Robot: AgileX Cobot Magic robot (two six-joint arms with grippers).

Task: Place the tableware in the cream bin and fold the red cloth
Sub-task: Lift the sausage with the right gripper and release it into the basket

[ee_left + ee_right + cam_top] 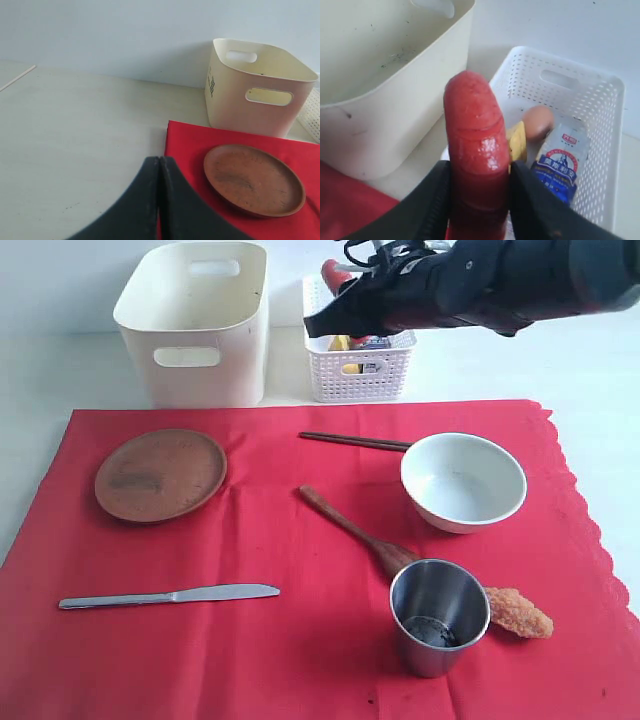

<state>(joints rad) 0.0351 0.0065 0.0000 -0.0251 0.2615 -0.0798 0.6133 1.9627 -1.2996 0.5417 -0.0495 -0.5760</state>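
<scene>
Exterior, tableware: the plate point(160, 475), chopsticks point(355, 441), bowl point(463, 481), spoon point(358, 533), cup point(438, 617) and knife point(170, 595) are all lying on the red cloth point(300, 660); I am judging none binned yet.
Exterior, bin: the cream bin point(190, 320) is standing behind the cloth, showing no tableware inside.
Exterior, cloth: it is lying flat and unfolded, with a fried piece point(520, 612) resting beside the cup.
Exterior, right arm: my right fingers point(345, 310) are hovering over the lattice basket point(360, 375).
Left wrist: my left fingers point(142, 200) are pressing together, holding nothing, over the desk point(75, 135) at the cloth's edge, near the plate.
Right wrist: my fingers are clamping a sausage point(476, 150) above the basket holding the egg point(538, 121), cheese point(518, 141) and milk carton point(562, 162).
Remaining: I am judging that all the tableware and the fold are left to do.
</scene>
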